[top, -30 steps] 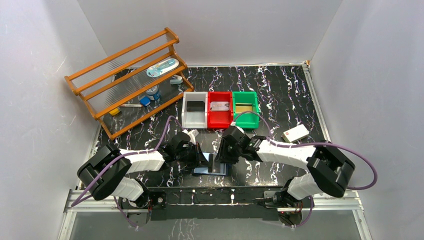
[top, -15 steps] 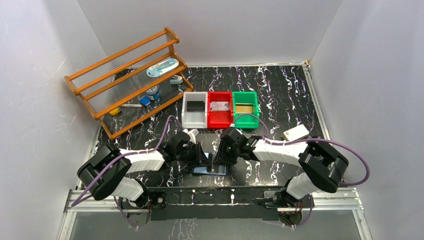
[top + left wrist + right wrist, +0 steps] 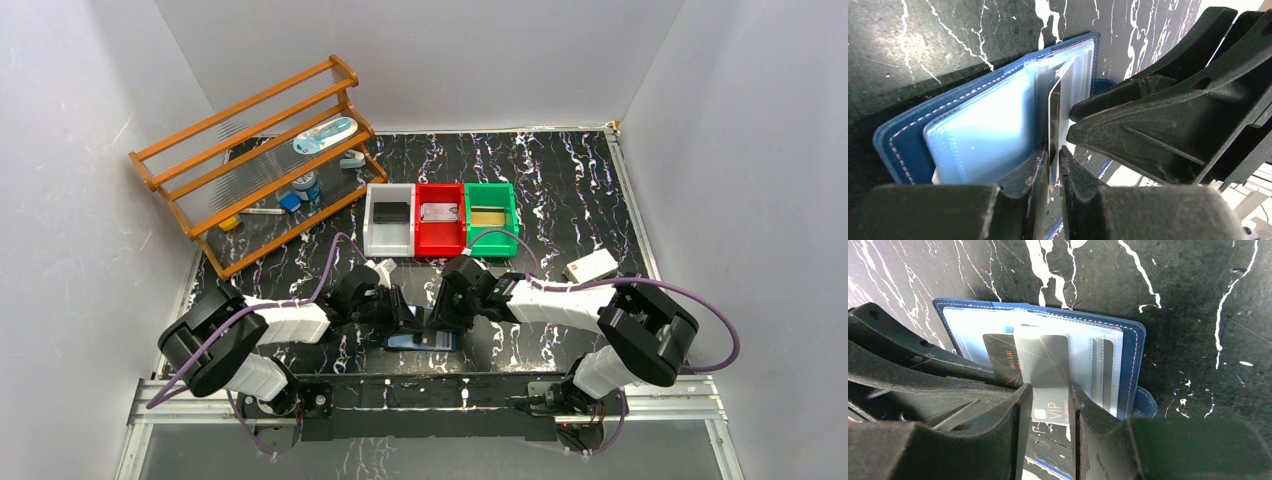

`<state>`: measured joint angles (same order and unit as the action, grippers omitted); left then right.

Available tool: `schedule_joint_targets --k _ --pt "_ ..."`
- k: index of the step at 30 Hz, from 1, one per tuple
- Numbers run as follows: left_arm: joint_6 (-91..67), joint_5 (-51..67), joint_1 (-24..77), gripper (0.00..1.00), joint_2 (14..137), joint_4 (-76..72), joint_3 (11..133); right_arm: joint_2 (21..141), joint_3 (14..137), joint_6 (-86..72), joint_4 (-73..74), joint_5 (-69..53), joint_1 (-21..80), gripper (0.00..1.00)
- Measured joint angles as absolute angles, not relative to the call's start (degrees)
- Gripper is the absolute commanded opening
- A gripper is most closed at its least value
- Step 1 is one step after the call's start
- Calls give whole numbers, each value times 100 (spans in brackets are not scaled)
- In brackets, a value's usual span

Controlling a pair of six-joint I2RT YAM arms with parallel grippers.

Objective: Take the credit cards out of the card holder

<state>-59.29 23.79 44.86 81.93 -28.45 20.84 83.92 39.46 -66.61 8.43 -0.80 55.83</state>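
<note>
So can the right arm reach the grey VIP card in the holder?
Probably yes: the grey VIP card sticks out of the card holder and sits between the fingers of the right gripper.

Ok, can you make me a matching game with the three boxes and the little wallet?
1. white bin
2. red bin
3. green bin
4. card holder

A. holds a gold card
B. holds a black card
C. holds a silvery card
D. lies open, light blue inside

Pairs: 1-B, 2-C, 3-A, 4-D
</note>
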Motion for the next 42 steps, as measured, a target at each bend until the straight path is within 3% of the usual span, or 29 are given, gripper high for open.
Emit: schedule_joint_targets --k 13,42 --pt "-5701 2176 4486 0 7782 -2386 2104 8388 3922 -6735 810 -75 5583 42" --pt "-4893 1476 4497 0 6639 -1146 2290 8167 4136 -6222 1566 213 5586 47"
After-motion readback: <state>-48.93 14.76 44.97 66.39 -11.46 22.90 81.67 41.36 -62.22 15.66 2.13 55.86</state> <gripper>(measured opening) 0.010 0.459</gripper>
